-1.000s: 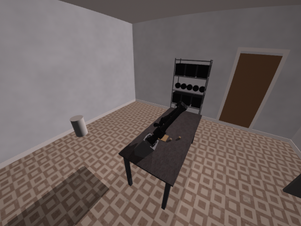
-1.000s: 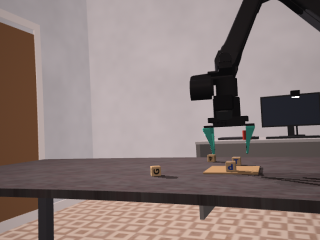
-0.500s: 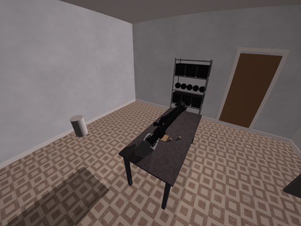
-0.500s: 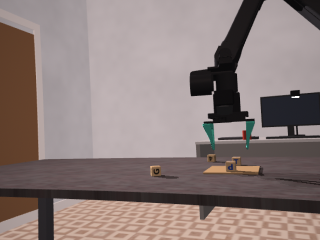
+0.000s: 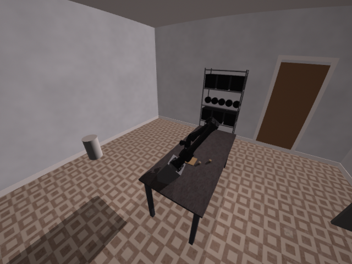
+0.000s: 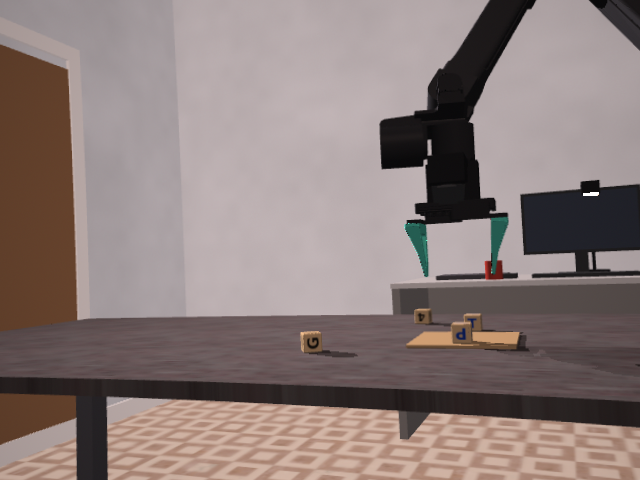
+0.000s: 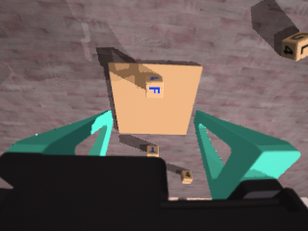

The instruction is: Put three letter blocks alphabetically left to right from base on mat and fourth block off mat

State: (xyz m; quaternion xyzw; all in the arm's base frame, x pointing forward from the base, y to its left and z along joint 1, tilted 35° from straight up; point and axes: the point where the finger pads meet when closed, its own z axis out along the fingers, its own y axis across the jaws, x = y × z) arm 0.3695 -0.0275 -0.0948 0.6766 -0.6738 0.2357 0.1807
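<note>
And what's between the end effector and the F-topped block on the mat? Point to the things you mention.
Only open air: the exterior view shows the end effector (image 6: 460, 274) (image 7: 153, 115) above the F-topped block (image 6: 461, 333) (image 7: 154, 89), and the wrist view shows nothing over it.

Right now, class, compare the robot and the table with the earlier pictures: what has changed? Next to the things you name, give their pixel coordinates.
The hand (image 6: 460, 274) (image 7: 153, 115) has moved up, farther above the table (image 5: 210, 176) (image 6: 206, 361) (image 7: 48, 96). It took hold of nothing and let go of nothing. Its fingers are still wide apart; the four blocks (image 5: 210, 160) (image 6: 311, 342) (image 7: 154, 89) and the mat (image 5: 192, 161) (image 6: 434, 341) (image 7: 140, 115) stayed put.
</note>
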